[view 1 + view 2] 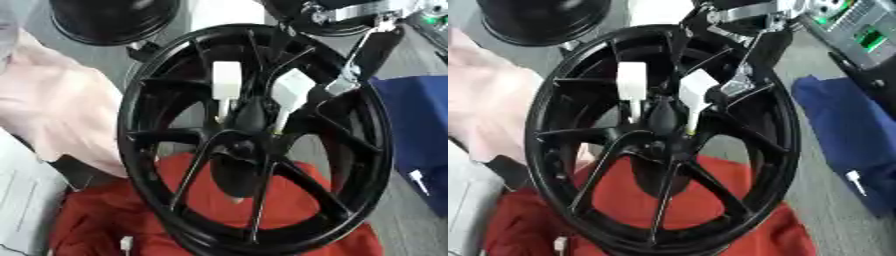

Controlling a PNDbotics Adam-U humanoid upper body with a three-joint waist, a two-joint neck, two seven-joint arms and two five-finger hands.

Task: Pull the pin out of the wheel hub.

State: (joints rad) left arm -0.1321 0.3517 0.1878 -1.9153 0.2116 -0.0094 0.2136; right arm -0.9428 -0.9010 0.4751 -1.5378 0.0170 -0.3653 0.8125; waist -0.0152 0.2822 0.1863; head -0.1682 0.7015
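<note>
Grey floor shows at the right side and at the top of both views, and on it lie several cloths: a red cloth (105,220) under the lower part of the scene, a pale pink cloth (52,100) at the left, and a dark blue cloth (416,120) at the right. A small white piece (418,181) lies on the blue cloth.

A black wheel hub (254,135) with thin spokes fills the middle and stands tilted over the red cloth. Near its centre two white pins are stuck in it, side by side: the left pin (226,80) is upright, the right pin (291,90) leans a little to the right. Each has a wide white head and a thinner stem that goes down toward the hub centre.

The right hand (741,82) comes in from the upper right, black with silver parts, and reaches over the rim toward the right pin. Its silver fingertip is just beside the head of this pin; I cannot tell if the fingers are apart or closed on it, and I cannot tell if they touch it.

Another black wheel (114,20) lies at the upper left, behind the hub.

Both views show a grey device with green parts (859,30) at the upper right corner. The left hand is in no view.
</note>
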